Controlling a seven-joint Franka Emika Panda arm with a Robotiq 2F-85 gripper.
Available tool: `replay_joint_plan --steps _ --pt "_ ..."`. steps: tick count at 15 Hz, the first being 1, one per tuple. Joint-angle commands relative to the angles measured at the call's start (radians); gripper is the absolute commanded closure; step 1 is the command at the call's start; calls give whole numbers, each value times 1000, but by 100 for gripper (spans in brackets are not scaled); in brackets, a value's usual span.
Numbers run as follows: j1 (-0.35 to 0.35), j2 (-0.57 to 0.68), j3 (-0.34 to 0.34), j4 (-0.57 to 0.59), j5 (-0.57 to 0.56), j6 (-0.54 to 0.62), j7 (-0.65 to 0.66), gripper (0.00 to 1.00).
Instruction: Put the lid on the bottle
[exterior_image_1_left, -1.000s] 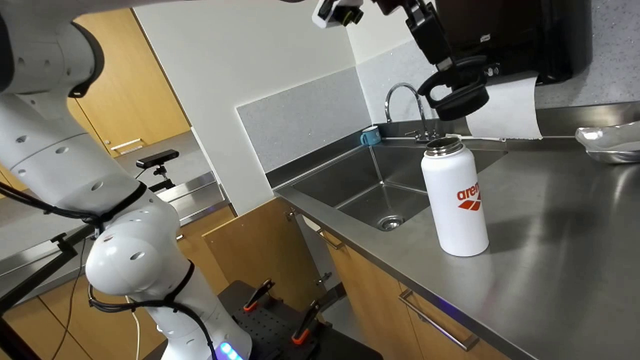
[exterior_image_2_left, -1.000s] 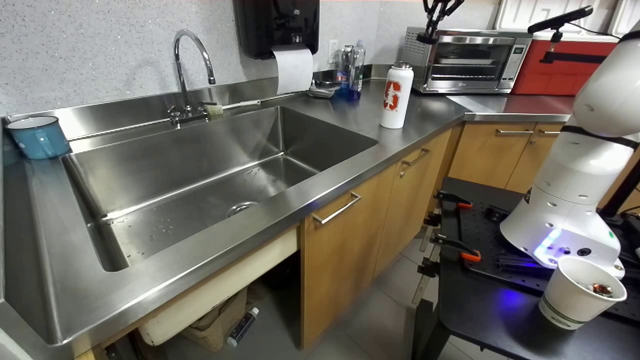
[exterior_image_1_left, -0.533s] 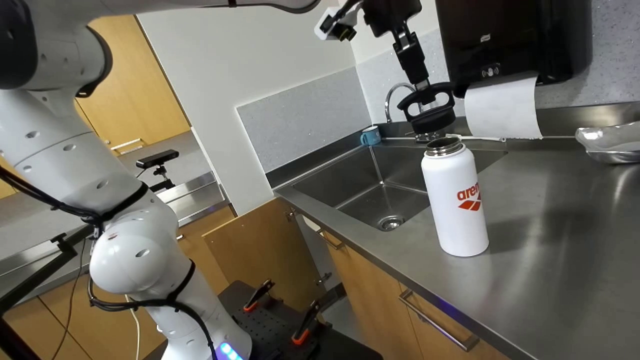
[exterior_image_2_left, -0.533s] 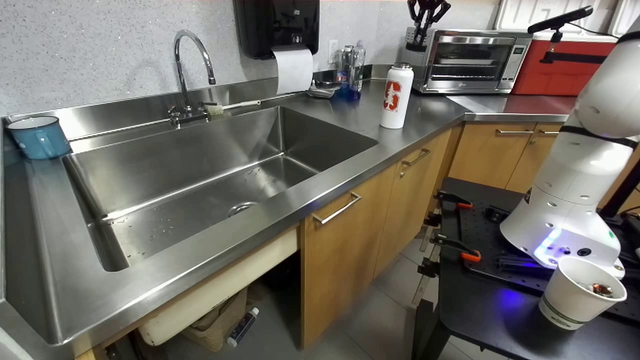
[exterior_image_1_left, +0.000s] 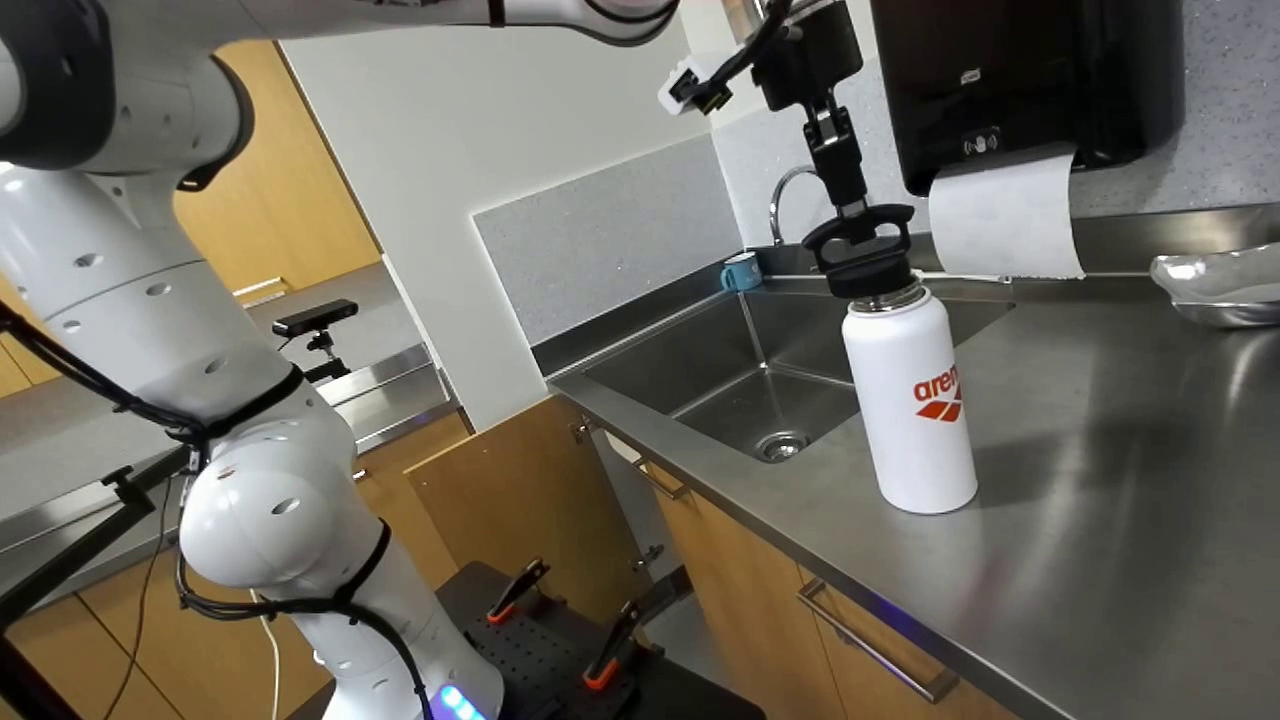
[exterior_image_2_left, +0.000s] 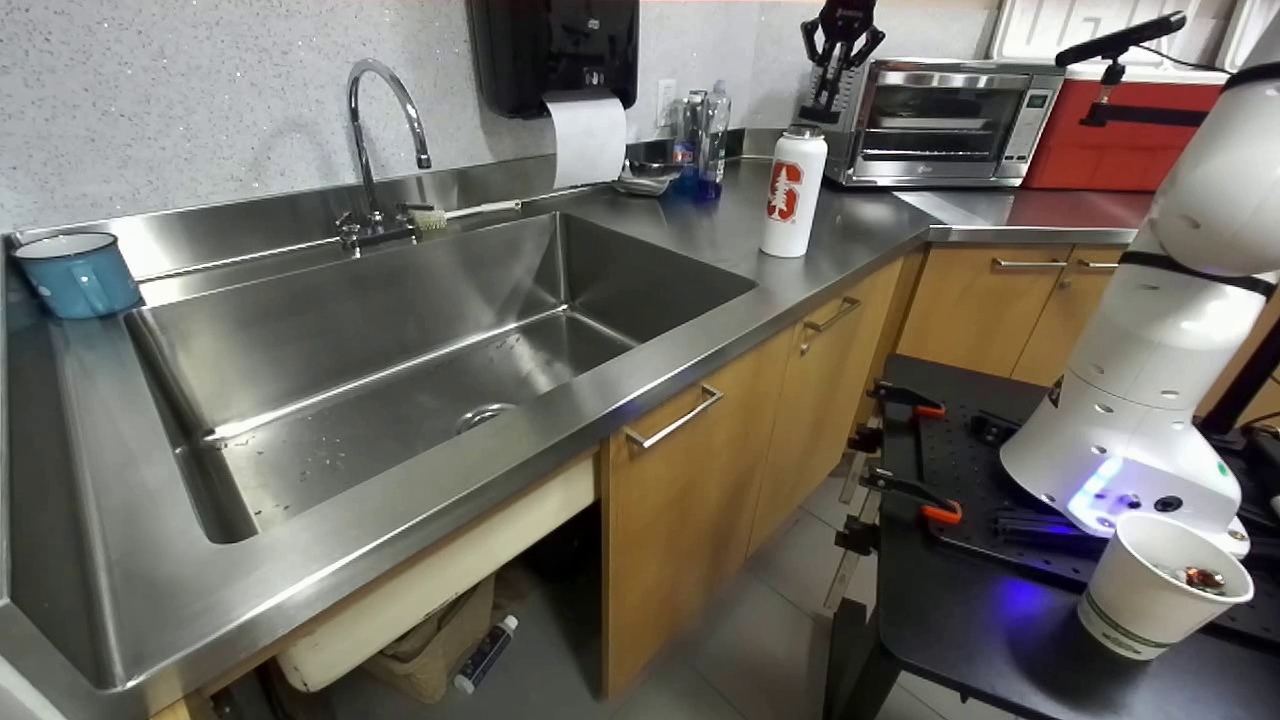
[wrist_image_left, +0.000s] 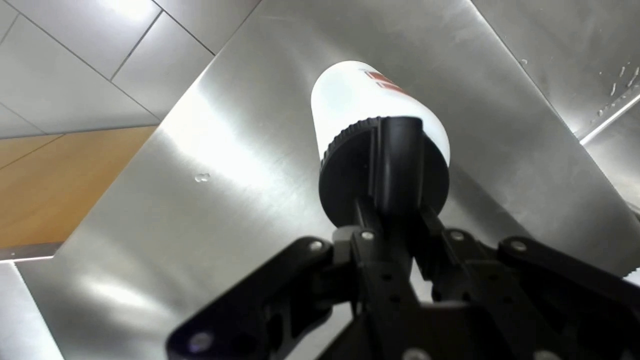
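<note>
Bottle (exterior_image_1_left: 908, 420) beside the sink (exterior_image_1_left: 685, 350) (paper towel (exterior_image_1_left: 1005, 225) hangs nearby).

Setting: kitchen or kitchenette; home, office or lab, cannot tell. Evidence in an exterior view, clock read from its centre: steel sink (exterior_image_2_left: 370, 320) at 9 o'clock, faucet (exterior_image_2_left: 364, 140) between 10 and 11, wall-mounted paper towel dispenser (exterior_image_2_left: 552, 55) between 11 and 12, toaster oven (exterior_image_2_left: 925, 125) near 2, wooden cabinets (exterior_image_2_left: 690, 520) between 5 and 6, beneath a steel counter (exterior_image_2_left: 690, 225).
</note>
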Motion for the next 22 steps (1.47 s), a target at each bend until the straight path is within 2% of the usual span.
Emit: replay_joint_plan --steps 1,8,22 --pt "2 25 -7 23 36 22 -14 95" --pt "1 59 -9 31 45 101 0 95" --pt "8 73 0 77 0 -42 14 95"
